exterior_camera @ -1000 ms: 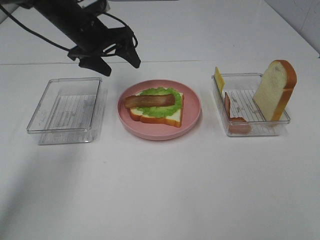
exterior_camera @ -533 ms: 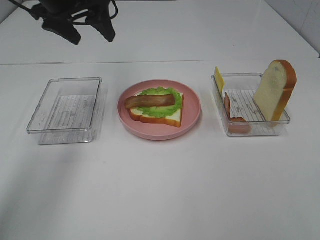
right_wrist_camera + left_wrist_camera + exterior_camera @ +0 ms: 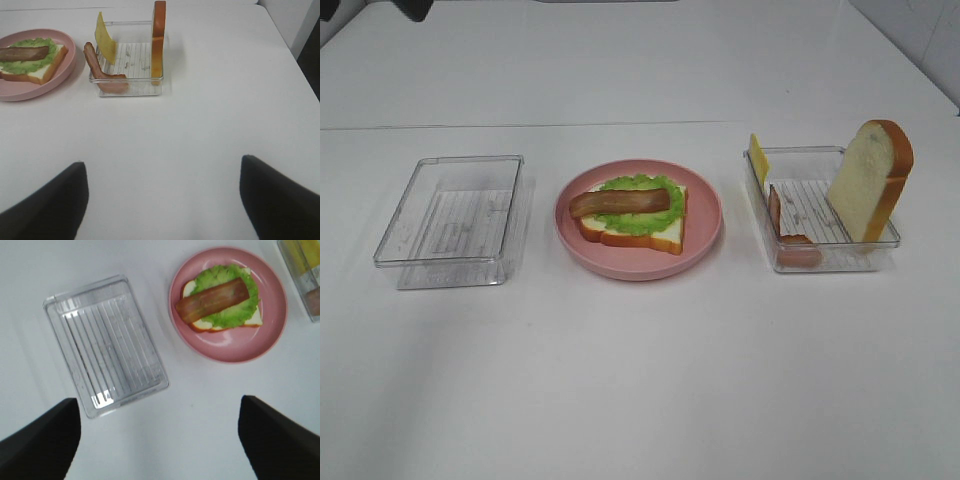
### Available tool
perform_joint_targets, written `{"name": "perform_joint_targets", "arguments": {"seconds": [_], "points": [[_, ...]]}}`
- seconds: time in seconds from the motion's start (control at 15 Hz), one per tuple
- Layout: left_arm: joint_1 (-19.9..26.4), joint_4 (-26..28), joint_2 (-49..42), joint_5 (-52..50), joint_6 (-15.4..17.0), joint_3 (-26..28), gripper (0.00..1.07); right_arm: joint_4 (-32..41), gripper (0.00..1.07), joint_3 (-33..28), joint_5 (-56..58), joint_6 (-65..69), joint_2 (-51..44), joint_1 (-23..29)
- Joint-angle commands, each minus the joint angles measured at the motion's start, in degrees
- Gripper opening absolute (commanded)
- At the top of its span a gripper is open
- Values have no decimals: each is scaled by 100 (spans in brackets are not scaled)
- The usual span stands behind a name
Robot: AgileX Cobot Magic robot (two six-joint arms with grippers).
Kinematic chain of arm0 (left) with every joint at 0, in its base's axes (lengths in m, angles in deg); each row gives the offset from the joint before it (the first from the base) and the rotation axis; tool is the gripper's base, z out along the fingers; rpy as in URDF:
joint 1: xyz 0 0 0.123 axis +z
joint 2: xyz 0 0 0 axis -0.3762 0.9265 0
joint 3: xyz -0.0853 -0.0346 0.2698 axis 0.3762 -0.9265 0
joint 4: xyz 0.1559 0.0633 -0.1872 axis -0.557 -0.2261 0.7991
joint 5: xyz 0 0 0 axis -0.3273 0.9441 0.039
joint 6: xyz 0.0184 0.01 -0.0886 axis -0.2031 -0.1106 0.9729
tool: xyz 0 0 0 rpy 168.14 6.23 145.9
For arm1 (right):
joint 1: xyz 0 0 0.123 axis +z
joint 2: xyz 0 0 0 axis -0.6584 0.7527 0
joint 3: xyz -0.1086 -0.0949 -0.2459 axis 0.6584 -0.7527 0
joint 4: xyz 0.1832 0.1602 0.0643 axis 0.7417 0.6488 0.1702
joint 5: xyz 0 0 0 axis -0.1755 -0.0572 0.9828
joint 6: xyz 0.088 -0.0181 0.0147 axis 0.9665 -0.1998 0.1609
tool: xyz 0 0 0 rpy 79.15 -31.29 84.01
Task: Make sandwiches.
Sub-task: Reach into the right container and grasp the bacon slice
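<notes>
Half-built sandwich [image 3: 632, 215] on a smooth round pink plate [image 3: 705, 215], crusted white bread [image 3: 655, 238], ruffled green lettuce [image 3: 638, 184], brown bacon strip [image 3: 618, 202], clear ribbed left tray [image 3: 455, 225] and right tray [image 3: 810, 205] flanking the plate, left hand [image 3: 157, 405] and right hand [image 3: 162, 164] both spread wide, empty.

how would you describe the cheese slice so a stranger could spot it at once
On the white table, find the clear tray right of the pink plate. The cheese slice stands at its far corner nearest the plate. It is the only thin yellow piece, unlike the thick bread slice and brown bacon strip beside it.
</notes>
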Motion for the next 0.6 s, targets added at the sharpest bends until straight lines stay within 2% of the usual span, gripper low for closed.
{"name": "perform_joint_targets", "arguments": {"seconds": [0.07,0.4,0.47,0.6], "points": [[23,-74,-596,304,69,-705,82,6,78,0,-46,17,-92,-34],[23,-298,-2681,-361,63,-3008,82,6,78,0,-46,17,-92,-34],[23,-407,-3432,-441,40,-3690,82,6,78,0,-46,17,-92,-34],[23,-533,-4079,-441,40,-4177,82,6,78,0,-46,17,-92,-34]]}}
